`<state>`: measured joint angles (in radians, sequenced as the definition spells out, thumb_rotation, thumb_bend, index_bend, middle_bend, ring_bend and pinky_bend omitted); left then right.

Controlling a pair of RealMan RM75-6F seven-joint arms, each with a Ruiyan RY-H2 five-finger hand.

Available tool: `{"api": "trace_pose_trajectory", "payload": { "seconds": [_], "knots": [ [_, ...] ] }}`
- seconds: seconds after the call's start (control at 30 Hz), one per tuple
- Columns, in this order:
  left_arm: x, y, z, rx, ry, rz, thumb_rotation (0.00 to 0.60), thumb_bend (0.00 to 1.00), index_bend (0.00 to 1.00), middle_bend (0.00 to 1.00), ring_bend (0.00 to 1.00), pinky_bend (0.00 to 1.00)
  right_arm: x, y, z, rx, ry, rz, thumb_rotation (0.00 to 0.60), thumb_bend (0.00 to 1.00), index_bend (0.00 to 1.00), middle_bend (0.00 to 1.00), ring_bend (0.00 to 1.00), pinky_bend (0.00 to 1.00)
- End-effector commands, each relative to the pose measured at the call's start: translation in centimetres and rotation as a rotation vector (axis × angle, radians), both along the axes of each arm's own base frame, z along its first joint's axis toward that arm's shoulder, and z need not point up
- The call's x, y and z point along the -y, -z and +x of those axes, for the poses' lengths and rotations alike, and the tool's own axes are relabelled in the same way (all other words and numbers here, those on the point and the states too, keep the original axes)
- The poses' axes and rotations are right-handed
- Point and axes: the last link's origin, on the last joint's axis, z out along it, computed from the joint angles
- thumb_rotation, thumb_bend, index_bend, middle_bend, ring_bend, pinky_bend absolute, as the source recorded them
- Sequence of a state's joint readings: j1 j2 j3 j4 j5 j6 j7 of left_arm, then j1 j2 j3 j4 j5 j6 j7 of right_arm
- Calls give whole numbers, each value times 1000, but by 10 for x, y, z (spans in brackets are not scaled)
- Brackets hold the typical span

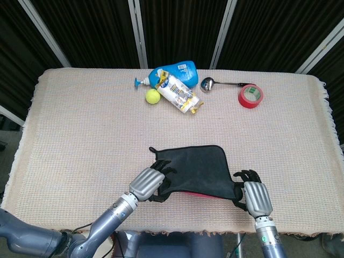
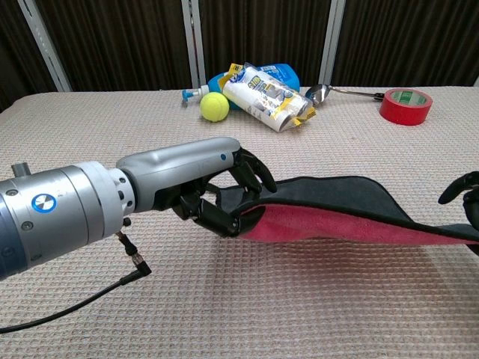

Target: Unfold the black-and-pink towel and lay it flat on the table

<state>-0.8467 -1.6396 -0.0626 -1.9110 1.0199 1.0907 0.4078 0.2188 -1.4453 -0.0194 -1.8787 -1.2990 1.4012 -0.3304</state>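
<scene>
From the head view the towel point(image 1: 198, 167) showed mostly its black face, spread near the front edge of the table point(image 1: 80, 123) with its far edge lying on the woven cover. The chest view revealed what that angle mostly hid: the pink underside point(image 2: 337, 224), and the near edge held up off the surface between the two hands. The left hand point(image 1: 152, 181) had its fingers curled around the towel's near left corner, plainly clamped on the cloth in the chest view point(image 2: 224, 196). The right hand point(image 1: 252, 192) held the near right corner; the chest view caught only its dark fingers point(image 2: 462, 191) at the frame edge. At the far side lay a blue bottle point(image 1: 174, 72), a snack pack point(image 1: 180, 94), a tennis ball point(image 1: 152, 96), a spoon point(image 1: 215, 83) and a red tape roll point(image 1: 250, 95).
</scene>
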Motion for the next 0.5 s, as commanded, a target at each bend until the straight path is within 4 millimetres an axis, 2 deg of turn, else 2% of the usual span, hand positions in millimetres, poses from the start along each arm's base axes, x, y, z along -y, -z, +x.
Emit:
{"api": "trace_pose_trajectory", "payload": {
  "seconds": [0.03,0.5],
  "knots": [
    [3,3,-1,-9,9,-7,600,530,730,197,0,35,-1,1,-1,4,2,5,600,649,785,303,176,118],
    [14,15,-8,-47,16,-44,600,529,691,191,0,35,-13,10,-9,1,18,57,600,649,785,303,176,118]
  ]
}}
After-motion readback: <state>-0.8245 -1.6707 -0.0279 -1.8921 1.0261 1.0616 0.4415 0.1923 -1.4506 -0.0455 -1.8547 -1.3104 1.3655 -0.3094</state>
